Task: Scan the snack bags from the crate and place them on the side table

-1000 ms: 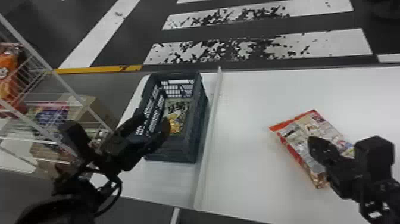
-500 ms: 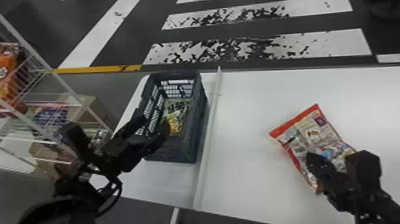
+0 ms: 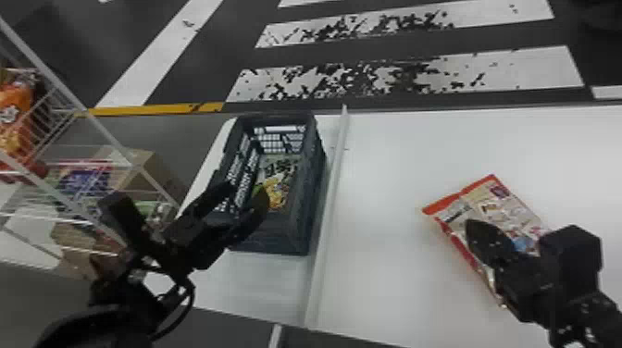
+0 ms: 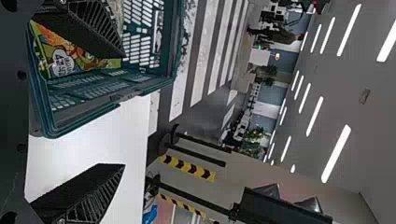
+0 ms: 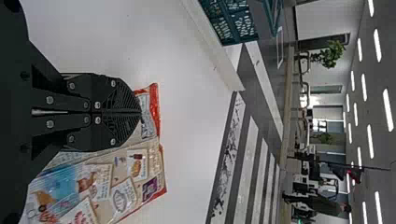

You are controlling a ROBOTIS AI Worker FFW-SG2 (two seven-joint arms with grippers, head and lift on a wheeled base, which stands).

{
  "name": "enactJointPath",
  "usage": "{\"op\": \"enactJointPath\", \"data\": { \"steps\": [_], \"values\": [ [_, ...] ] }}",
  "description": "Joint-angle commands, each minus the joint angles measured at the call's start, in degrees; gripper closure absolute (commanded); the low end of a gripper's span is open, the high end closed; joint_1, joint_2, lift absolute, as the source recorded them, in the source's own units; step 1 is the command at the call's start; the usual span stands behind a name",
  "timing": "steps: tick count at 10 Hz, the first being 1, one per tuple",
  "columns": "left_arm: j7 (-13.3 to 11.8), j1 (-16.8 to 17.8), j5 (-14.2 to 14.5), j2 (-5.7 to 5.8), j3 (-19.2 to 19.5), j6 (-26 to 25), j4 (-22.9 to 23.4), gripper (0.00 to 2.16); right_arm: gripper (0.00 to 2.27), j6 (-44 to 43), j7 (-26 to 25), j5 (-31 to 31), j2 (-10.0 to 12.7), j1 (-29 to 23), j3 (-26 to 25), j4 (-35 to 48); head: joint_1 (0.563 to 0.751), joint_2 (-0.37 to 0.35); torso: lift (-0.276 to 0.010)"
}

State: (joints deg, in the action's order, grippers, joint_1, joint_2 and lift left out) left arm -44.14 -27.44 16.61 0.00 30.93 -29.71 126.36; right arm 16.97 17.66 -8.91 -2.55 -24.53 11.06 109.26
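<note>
In the head view, my left gripper [image 3: 247, 190] stands open over the near-left part of the dark crate [image 3: 277, 231]. Inside lies yellow and pale snack packaging [image 3: 276, 194]; whether it is one bag or two I cannot tell. The left wrist view has the left gripper [image 4: 123, 109] with its fingers wide apart, one across the colourful snack bag [image 4: 86, 56]. My right gripper [image 3: 471, 226] is over the left part of a red-edged snack bag [image 3: 502, 208] lying flat on the white table. Its fingers meet in the right wrist view, where the gripper [image 5: 139, 112] overlaps the bag [image 5: 123, 177].
A raised white strip [image 3: 326, 222] runs between the crate and the red-edged bag. At the left stands a white wire rack [image 3: 69, 99] holding orange bags [image 3: 14, 120] and other packages. A cardboard box [image 3: 148, 171] is behind its wires.
The right gripper has shifted slightly left in the head view, and the red-edged bag has shifted and turned a little. My left gripper has stayed in place over the crate.
</note>
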Motion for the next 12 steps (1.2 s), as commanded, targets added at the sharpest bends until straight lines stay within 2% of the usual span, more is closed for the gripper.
{"op": "enactJointPath", "data": {
  "steps": [1, 3, 6, 12],
  "values": [
    [-0.2, -0.2, 0.3, -0.15, 0.2, 0.0, 0.1, 0.03, 2.01, 1.8, 0.1, -2.0, -0.1, 1.8, 2.6, 0.1, 0.695, 0.334, -0.094],
    [-0.5, -0.2, 0.4, -0.15, 0.2, 0.0, 0.6, 0.03, 2.01, 3.9, 0.7, -3.9, 0.0, 7.0, 5.6, -5.9, 0.695, 0.350, -0.094],
    [-0.7, -0.2, 0.4, -0.15, 0.4, -0.1, 0.8, 0.03, 2.01, 4.4, 0.7, -4.5, 0.2, 12.2, 6.6, -13.0, 0.695, 0.350, -0.094],
    [-1.0, -0.8, 0.5, -0.15, 0.6, -0.1, 1.1, 0.03, 2.01, 5.5, 0.5, -6.3, 0.0, 16.0, 4.9, -17.1, 0.695, 0.350, -0.094]
  ]
}}
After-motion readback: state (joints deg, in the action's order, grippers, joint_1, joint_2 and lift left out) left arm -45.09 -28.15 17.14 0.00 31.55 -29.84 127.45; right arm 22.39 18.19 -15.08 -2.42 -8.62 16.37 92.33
